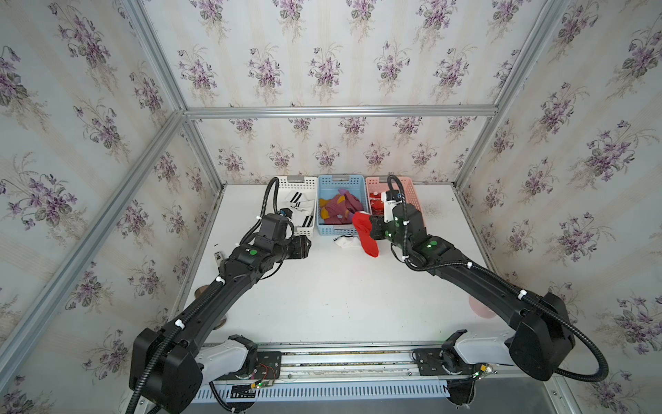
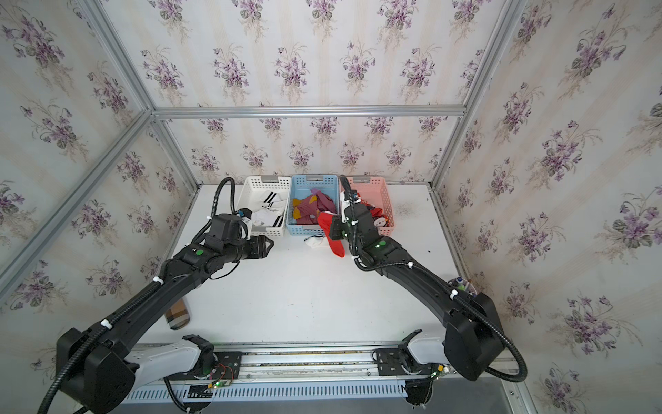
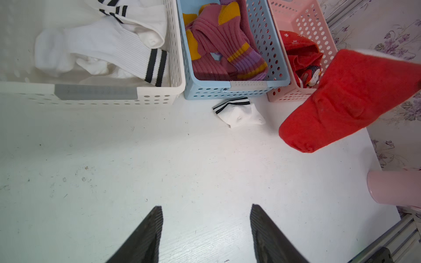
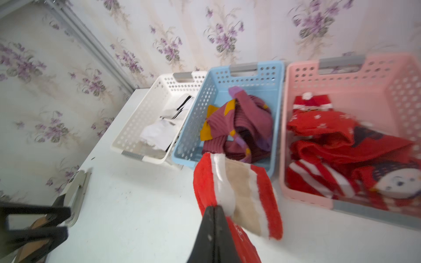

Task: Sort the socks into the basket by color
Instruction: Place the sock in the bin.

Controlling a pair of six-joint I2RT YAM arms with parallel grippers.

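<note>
Right now the red sock point(image 4: 237, 193) with the white cuff hangs from the right gripper point(image 4: 215, 208), whose fingers are pressed together on the edge of the cuff. In both top views the sock point(image 1: 365, 233) dangles toe-down in front of the near ends of the blue and pink baskets. Whether its toe touches the table cannot be told.

Just beside it, a small white sock with black stripes point(image 3: 239, 113) lies crumpled on the white table point(image 1: 340, 297), close to the near wall of the blue basket point(image 3: 205, 91).

Three perforated baskets stand side by side against the back wall. The white basket point(image 3: 159, 95) holds white socks with black stripes point(image 3: 109, 45). The blue basket in the middle holds maroon socks with mustard toes and lilac bands point(image 3: 218, 38). The pink basket point(image 4: 284, 136) holds red Santa socks point(image 4: 330, 136), some striped red and white.

The left gripper point(image 3: 206, 207) hovers over bare table in front of the white basket. Its fingers are spread apart with nothing between them.

A pale pink cup-like object point(image 3: 394, 186) sits near the table's right edge, well apart from the baskets. Floral wallpaper with purple flowers covers the walls around the table.
</note>
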